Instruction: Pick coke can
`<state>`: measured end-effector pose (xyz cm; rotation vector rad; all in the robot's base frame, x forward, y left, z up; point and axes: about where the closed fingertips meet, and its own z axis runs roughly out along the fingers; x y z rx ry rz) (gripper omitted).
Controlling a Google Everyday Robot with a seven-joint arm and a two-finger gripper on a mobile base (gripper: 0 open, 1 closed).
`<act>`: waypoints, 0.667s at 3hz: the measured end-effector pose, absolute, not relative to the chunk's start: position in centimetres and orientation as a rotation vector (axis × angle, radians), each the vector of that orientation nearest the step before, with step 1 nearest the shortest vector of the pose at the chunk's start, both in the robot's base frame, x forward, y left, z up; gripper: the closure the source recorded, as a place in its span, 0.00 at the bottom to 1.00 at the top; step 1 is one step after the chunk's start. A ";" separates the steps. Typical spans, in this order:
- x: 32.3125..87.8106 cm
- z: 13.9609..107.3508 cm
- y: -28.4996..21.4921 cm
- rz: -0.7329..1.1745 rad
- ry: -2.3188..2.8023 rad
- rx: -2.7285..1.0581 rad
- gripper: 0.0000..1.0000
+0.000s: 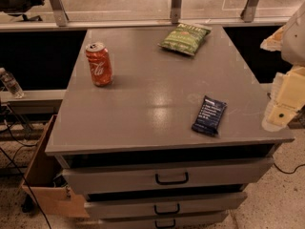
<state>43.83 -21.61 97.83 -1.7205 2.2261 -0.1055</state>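
Standing upright near the back-left corner of the bench (143,99), the coke can (98,64) has its silver top and pull tab facing up and its white script turned toward the bench's front edge; nothing touches it. The gripper (282,109) hangs just off the bench's right edge, level with the bench's front half. It is a pale cream assembly only partly in view, and its jaws are spread wide. It carries nothing that can be seen. Also on the bench are a green chip bag (185,38), lying flat close to the back edge and right of centre, and a dark blue snack bar (209,115), lying flat toward the bench's front-right corner, well apart from the can. Judging by this layout, the task has hardly begun: the can is neither grasped nor lifted nor even approached, and nearly the whole width of the bench lies between it and the gripper. All the real work is left: carrying the gripper across the bench toward its back-left corner, clearing the snack bar without sweeping it, setting the jaws around the can's body, closing them, and lifting the can clear of the bench top.
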 end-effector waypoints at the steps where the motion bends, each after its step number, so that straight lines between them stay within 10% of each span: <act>1: 43.9 97.9 -21.5 -0.106 2.222 -1.719 0.00; 2: 46.0 96.7 -18.8 -0.006 2.154 -1.731 0.00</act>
